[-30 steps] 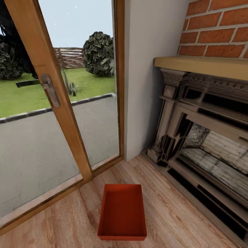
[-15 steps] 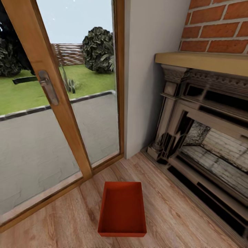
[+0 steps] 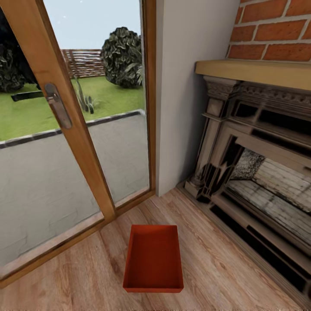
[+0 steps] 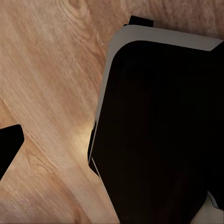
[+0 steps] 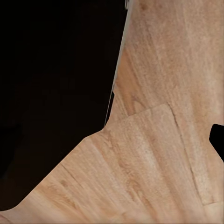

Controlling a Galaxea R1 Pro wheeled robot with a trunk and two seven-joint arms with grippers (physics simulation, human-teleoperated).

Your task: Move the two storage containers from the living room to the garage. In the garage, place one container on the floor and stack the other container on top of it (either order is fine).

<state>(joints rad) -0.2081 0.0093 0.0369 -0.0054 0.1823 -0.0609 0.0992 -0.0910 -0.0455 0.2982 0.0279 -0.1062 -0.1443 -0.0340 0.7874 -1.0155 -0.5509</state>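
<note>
One red-orange storage container (image 3: 153,258) is seen in the head view, resting on the pale wood plank floor (image 3: 224,272) of the living room. It lies low in the middle of that view, open side up and empty, with its long sides running away from the robot. It stands apart from everything else: the glazed wooden door (image 3: 73,129) is beyond it to the left, and the fireplace (image 3: 259,172) is well off to its right.

The door's wooden frame carries a metal handle (image 3: 57,110), and through the glass a paved strip, a lawn, dark shrubs (image 3: 123,56) and a slatted fence are visible. A white wall section (image 3: 190,86) separates the door from the fireplace, whose pale mantel shelf (image 3: 255,73) sits under red brickwork (image 3: 276,30).

In the left wrist view, a large dark robot body part with a light edge (image 4: 158,130) is shown over the plank floor. In the right wrist view, a similar dark mass (image 5: 51,93) covers one side above the planks. Whether either gripper is apart or together cannot be told from these pictures.
</note>
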